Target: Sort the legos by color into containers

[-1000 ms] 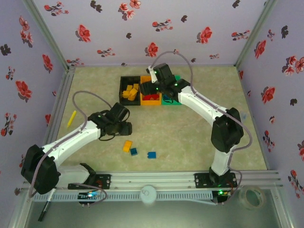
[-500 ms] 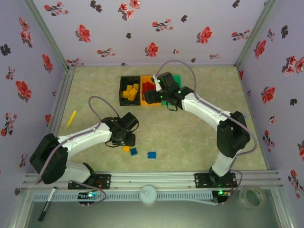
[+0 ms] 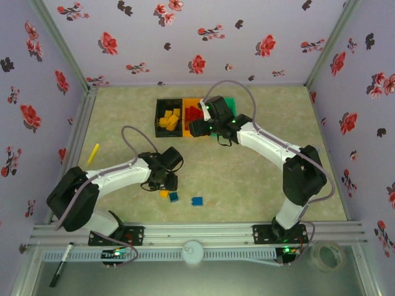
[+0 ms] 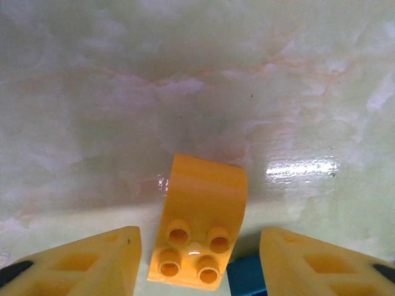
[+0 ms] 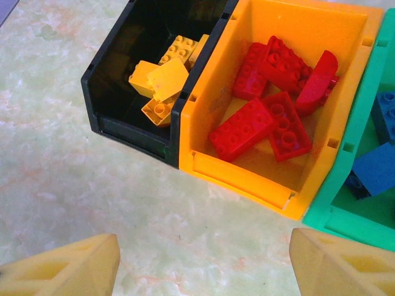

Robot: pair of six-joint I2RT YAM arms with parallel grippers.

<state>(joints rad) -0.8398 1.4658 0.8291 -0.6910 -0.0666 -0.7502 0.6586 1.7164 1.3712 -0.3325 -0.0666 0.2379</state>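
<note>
Since a second ago the left arm has swung down toward the near edge, and the right arm has pulled back off the bins. The yellow brick (image 4: 200, 231), a sloped piece with four studs, lies on the table (image 3: 247, 179) close to the near edge, left of middle. The left gripper (image 4: 199, 250) straddles it, jaws partly apart with a gap on either side, so nothing is held yet. A blue brick (image 4: 244, 280) touches the yellow one's corner, just inside one finger (image 4: 308, 259). A second blue brick (image 3: 197, 201) lies near, further toward the right edge.

The likely trouble is that finger catching the blue brick as the jaws shut, shoving the yellow piece askew or lifting both. The yellow brick is also turned a little against the jaws, and its curved face may slip.

At the far edge, mid-table, the black bin (image 5: 117, 129) holds yellow bricks (image 5: 157, 83), the orange bin (image 5: 247, 179) red bricks (image 5: 271, 117), and the green bin (image 5: 345, 222) blue bricks (image 5: 378, 166). The right gripper (image 5: 203, 265) hovers before them, wide apart and empty
</note>
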